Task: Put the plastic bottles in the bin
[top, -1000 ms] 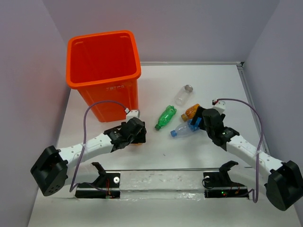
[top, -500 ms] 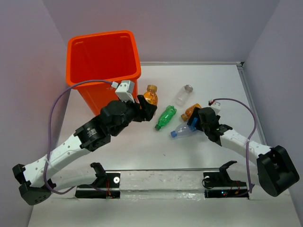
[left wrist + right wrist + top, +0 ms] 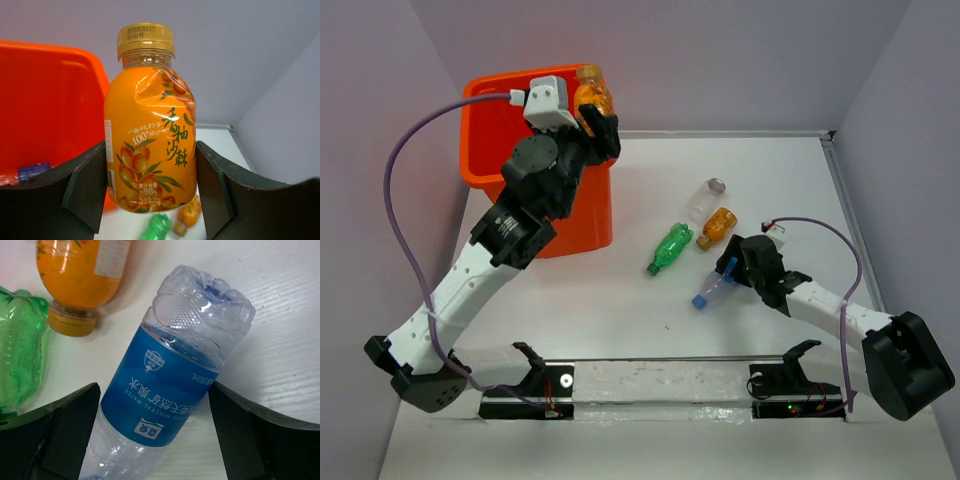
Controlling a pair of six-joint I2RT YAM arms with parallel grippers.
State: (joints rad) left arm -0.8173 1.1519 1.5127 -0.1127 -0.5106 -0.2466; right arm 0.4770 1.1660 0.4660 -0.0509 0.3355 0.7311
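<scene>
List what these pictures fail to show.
1. Inside of the bin: from above, the left arm covers most of it; the left wrist view shows only a blue scrap beside a finger.
2. Label print on the lying orange bottle: too small from above, cut by the right wrist view's top edge.
3. Whether the water bottle is off the table: its underside is hidden.

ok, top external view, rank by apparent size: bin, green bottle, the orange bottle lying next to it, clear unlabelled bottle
1. bin, by far
2. green bottle
3. orange bottle and clear unlabelled bottle: too alike to rank
</scene>
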